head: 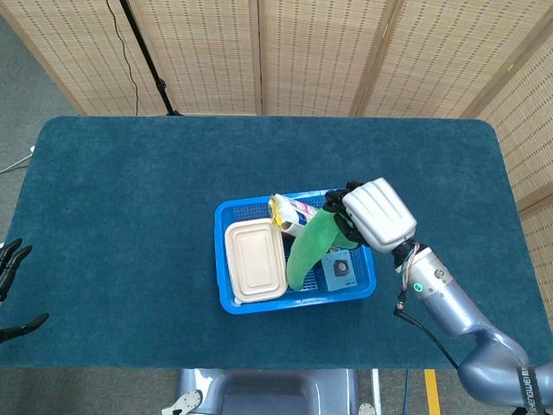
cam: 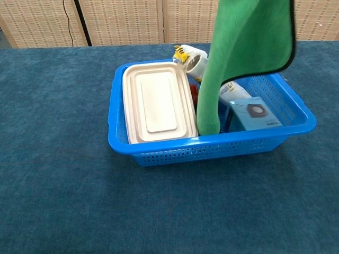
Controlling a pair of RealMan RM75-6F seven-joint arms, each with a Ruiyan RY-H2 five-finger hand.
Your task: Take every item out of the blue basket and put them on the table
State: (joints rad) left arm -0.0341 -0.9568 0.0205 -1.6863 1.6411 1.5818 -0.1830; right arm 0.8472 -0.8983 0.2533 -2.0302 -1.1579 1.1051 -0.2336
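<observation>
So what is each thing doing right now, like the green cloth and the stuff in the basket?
green cloth: lifted, hanging, lower end inside the basket
right robot hand: holds the cloth's top
blue basket: on the table, not emptied
beige lidded box: in the basket, lid closed
white packet: leaning in the basket
small blue box: lying in the basket
left robot hand: empty, at the table's edge

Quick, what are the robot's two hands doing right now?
Left hand: holds nothing, fingers apart, at the table's edge.
Right hand: holds the green cloth, lifted above the basket.
</observation>
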